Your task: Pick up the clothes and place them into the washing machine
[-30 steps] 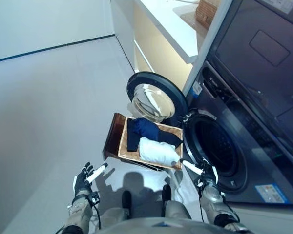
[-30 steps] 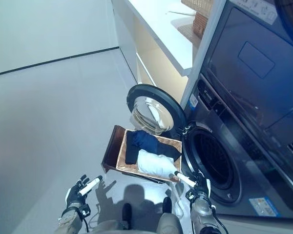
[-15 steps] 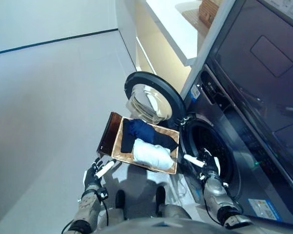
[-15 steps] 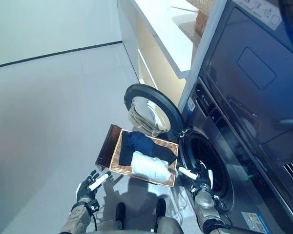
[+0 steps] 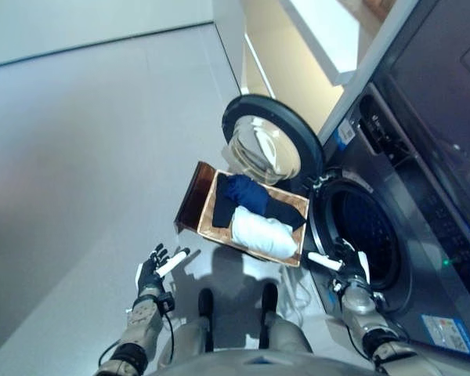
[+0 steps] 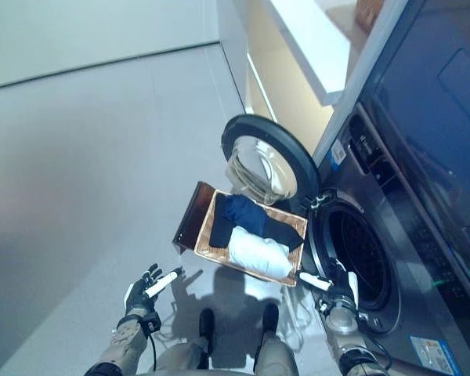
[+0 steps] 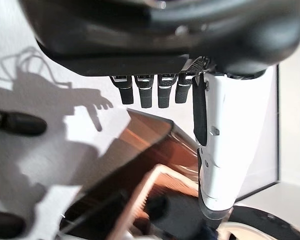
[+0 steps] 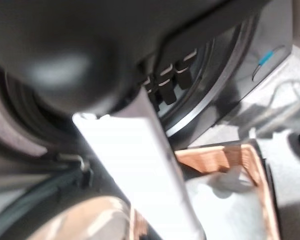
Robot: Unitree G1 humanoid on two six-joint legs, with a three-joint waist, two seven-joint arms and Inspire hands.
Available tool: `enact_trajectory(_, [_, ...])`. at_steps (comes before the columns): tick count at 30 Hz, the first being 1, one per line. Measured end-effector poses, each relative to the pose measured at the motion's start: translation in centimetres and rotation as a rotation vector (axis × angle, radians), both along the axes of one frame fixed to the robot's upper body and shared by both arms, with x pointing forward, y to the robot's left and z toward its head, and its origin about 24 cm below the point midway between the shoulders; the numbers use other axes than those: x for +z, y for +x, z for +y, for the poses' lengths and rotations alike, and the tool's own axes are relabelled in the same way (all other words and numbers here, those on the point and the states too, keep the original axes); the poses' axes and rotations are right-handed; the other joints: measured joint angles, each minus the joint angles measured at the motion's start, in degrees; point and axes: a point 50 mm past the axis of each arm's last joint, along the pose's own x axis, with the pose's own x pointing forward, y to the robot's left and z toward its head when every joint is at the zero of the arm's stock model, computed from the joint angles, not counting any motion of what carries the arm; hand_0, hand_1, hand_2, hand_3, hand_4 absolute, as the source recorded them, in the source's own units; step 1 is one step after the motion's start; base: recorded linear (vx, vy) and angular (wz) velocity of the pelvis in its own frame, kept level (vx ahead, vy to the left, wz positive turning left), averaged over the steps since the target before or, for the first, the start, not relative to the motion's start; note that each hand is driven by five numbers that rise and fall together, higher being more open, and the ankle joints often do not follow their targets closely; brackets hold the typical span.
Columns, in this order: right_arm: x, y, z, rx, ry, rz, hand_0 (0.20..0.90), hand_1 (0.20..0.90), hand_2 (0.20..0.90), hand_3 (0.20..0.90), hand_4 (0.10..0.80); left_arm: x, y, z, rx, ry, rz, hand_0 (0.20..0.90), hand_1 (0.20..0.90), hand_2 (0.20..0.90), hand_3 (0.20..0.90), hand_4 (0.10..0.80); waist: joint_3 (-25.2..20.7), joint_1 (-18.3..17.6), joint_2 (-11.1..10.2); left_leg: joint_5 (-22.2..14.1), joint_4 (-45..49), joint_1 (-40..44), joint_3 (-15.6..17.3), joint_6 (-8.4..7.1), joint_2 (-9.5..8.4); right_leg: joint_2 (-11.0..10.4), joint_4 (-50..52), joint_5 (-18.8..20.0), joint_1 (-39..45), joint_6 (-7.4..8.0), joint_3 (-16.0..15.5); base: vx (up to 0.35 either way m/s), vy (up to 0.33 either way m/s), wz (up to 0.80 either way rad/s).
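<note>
A woven basket on a brown stool or chair holds a dark blue garment and a white garment. It stands in front of the dark washing machine, whose round door is swung wide, showing the drum opening. My left hand hovers over the floor to the left of the basket, fingers straight, holding nothing. My right hand is low in front of the drum opening, to the right of the basket, also open and empty. The right wrist view shows the basket's corner and the white garment.
The brown stool or chair under the basket sticks out past the basket's left side. A white counter with a pale cabinet under it runs beside the machine. The grey floor spreads wide to the left.
The camera has shifted, so the whole scene sits further right. My left hand has dropped a little from the basket; my right hand stays by the drum opening. Both remain open.
</note>
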Motion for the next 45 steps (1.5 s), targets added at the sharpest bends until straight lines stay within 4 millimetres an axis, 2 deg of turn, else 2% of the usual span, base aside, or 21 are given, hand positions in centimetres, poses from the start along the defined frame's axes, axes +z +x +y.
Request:
enact_trajectory(3, [0.7, 1.4, 0.4, 0.044, -0.033, -0.024, 0.900, 0.900, 0.900, 0.900, 0.800, 0.8, 0.7, 0.8, 0.007, 0.035, -0.043, 0.900, 0.900, 0.900, 0.900, 0.800, 1.4, 0.6, -0.3, 0.6, -0.1, -1.7, -0.2, 0.92, -0.92, -0.6, -0.1, 0.9, -1.4, 0.55, 0.1, -0.031, 0.039, 0.07])
enact_trajectory(6, [1.5, 2.9, 1.0, 0.110, -0.104, -0.024, 0.900, 0.900, 0.900, 0.900, 0.800, 1.5, 1.5, 0.9, 0.019, 0.048, -0.083, 0.900, 0.900, 0.900, 0.900, 0.800, 2.9, 1.7, -0.2, 0.6, 0.0, -1.9, -0.3, 0.97, -1.09, -0.7, -0.3, 0.9, -1.5, 0.53, 0.1, -0.022, 0.010, 0.03])
enact_trajectory(11, [4.3, 7.3, 3.1, 0.335, -0.328, -0.073, 0.900, 0.900, 0.900, 0.900, 0.800, 2.7, 3.7, -0.1, -0.010, 0.051, -0.148, 0.900, 0.900, 0.900, 0.900, 0.800, 5.9, 2.6, 0.2, 0.7, 0.6, -3.7, -0.4, 0.97, -0.87, -0.4, -0.3, 0.9, -2.7, 0.50, 0.3, -0.006, 0.003, 0.01])
enact_trajectory(19, [6.8, 10.4, 4.4, 0.488, -0.603, -0.083, 0.900, 0.900, 0.900, 0.900, 0.800, 4.9, 6.6, -1.2, -0.066, 0.084, -0.242, 0.900, 0.900, 0.900, 0.900, 0.800, 9.4, 4.0, 0.5, 0.7, 0.7, -6.0, -0.1, 0.97, -0.88, -0.4, -0.3, 1.0, -4.9, 0.32, 0.5, -0.029, 0.007, -0.02])
enact_trajectory(26, [7.1, 10.9, 4.1, 0.506, -0.697, -0.050, 0.900, 0.900, 0.900, 0.900, 0.800, 5.7, 7.5, -1.4, -0.059, 0.085, -0.284, 0.900, 0.900, 0.900, 0.900, 0.800, 10.8, 4.8, 1.1, 0.7, 0.8, -7.2, -0.8, 0.95, -0.88, -0.5, -0.3, 1.1, -5.7, 0.19, 0.3, -0.012, -0.002, 0.13])
enact_trajectory(30, [7.6, 11.3, 3.1, 0.496, -0.763, -0.013, 0.900, 0.900, 0.900, 0.900, 0.800, 6.9, 8.5, -2.6, -0.114, 0.077, -0.343, 0.900, 0.900, 0.900, 0.900, 0.800, 11.9, 5.7, 1.9, 0.8, 1.1, -8.8, -1.2, 0.82, -0.96, -0.6, -0.3, 1.1, -6.8, 0.19, -0.1, -0.008, 0.006, 0.07])
enact_trajectory(33, [8.0, 11.5, 2.7, 0.488, -0.789, -0.009, 0.900, 0.900, 0.900, 0.900, 0.800, 7.0, 8.7, -3.1, -0.139, 0.079, -0.350, 0.900, 0.900, 0.900, 0.900, 0.800, 12.5, 6.3, 2.4, 0.8, 1.1, -9.1, -1.2, 0.81, -0.96, -0.7, -0.3, 1.1, -7.1, 0.19, -0.5, 0.003, 0.005, 0.04])
enact_trajectory(40, [10.0, 12.6, 1.2, 0.458, -0.873, -0.024, 0.900, 0.900, 0.900, 0.900, 0.800, 9.5, 9.7, -4.2, -0.190, 0.055, -0.471, 0.900, 0.900, 0.900, 0.900, 0.800, 13.4, 6.9, 3.5, 0.9, 2.7, -13.9, -1.7, 0.71, -1.14, -0.8, -0.3, 1.1, -10.8, 0.19, -0.6, -0.008, 0.027, 0.03])
enact_trajectory(45, [11.4, 13.2, 0.2, 0.466, -0.950, -0.024, 0.900, 0.900, 0.900, 0.900, 0.800, 10.4, 10.1, -4.7, -0.224, 0.044, -0.510, 0.900, 0.900, 0.900, 0.900, 0.800, 13.7, 7.6, 4.2, 1.1, 3.0, -16.0, -1.7, 0.38, -1.14, -0.8, 0.0, 1.1, -13.1, 0.26, -0.6, -0.010, 0.026, 0.02])
